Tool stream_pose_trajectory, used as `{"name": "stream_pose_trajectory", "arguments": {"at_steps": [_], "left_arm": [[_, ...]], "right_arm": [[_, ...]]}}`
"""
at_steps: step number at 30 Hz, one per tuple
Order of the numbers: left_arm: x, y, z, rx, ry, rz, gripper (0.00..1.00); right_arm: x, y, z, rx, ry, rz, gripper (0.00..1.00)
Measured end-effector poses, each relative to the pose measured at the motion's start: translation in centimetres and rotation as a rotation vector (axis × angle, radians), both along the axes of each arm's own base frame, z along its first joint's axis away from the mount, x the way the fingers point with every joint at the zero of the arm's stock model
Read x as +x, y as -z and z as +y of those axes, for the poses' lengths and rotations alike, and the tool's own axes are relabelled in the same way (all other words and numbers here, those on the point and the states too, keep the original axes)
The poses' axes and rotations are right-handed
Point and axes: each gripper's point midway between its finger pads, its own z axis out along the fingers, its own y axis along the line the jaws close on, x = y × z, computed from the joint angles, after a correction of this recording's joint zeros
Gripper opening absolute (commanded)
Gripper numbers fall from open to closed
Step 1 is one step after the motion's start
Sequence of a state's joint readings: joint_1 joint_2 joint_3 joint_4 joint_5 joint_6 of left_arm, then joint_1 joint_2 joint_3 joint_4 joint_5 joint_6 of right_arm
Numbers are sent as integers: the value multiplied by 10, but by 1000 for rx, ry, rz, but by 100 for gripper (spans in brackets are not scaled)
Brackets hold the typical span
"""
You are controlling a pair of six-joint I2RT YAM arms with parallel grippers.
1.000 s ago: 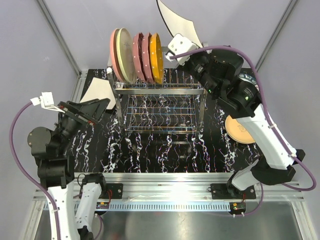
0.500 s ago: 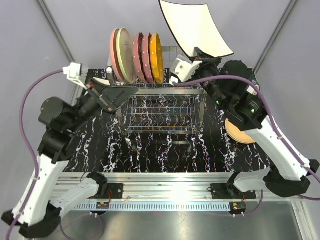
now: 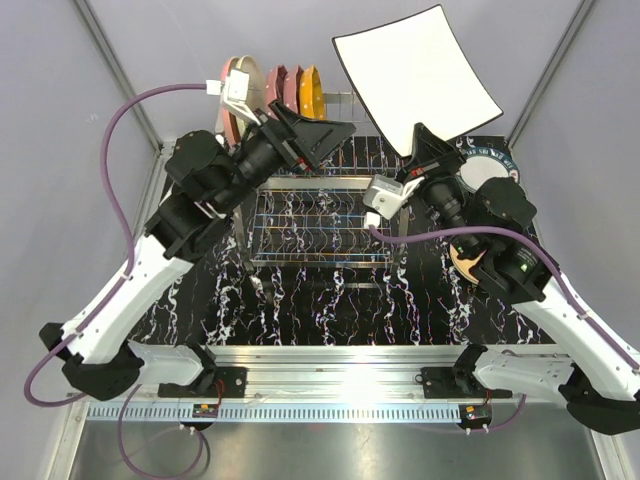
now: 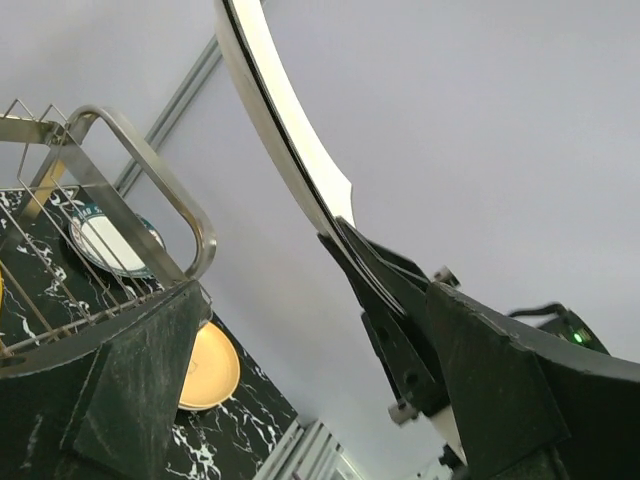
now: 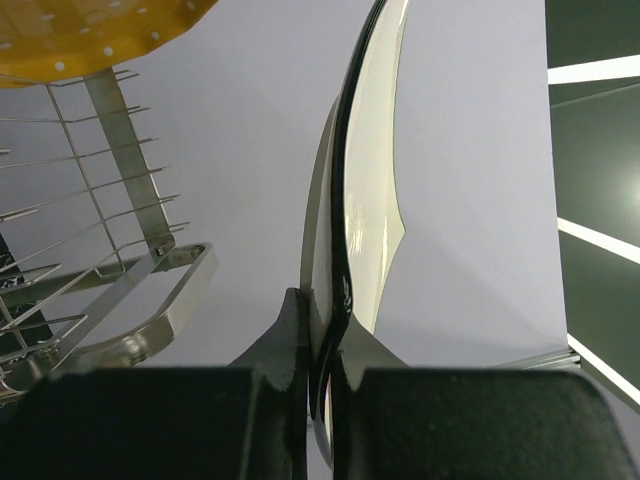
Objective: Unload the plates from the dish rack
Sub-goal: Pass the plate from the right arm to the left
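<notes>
The white plate, clamped in the right gripper and standing above it, had been lifted off the rack. The left gripper, jaws wide apart, had been swung up beside it, so a handover was judged likely.

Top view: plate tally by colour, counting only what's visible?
Pink plate: 1
Cream plate: 1
Maroon plates: 2
Orange plate: 1
White square plate, in right tool: 1
Teal-rimmed plate: 1
Tan plate: 1
Total: 8
</notes>
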State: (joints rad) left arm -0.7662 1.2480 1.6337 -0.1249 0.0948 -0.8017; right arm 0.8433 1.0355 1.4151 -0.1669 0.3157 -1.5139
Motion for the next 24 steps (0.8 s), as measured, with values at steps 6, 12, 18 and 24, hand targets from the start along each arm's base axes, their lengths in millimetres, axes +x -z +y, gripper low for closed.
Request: {"name": "stream_pose_trajectory", "arguments": {"at_steps": [6,12,18,24], "left_arm": [[18,8,-27,17,-22,10,97],[28,9,-57,32,-29,1,97],[39,7,-70,33,-66,-7,79],[51,13,-71,50,-110,16,61]], "right_arm": [[-10,3,-5,-18,-18,-45,0],[-14,9,-5,-32,-32,-71,0],[-11,24,2,-77,-39,-79,0],[-9,32,8,-117,-42,-105,0]]}}
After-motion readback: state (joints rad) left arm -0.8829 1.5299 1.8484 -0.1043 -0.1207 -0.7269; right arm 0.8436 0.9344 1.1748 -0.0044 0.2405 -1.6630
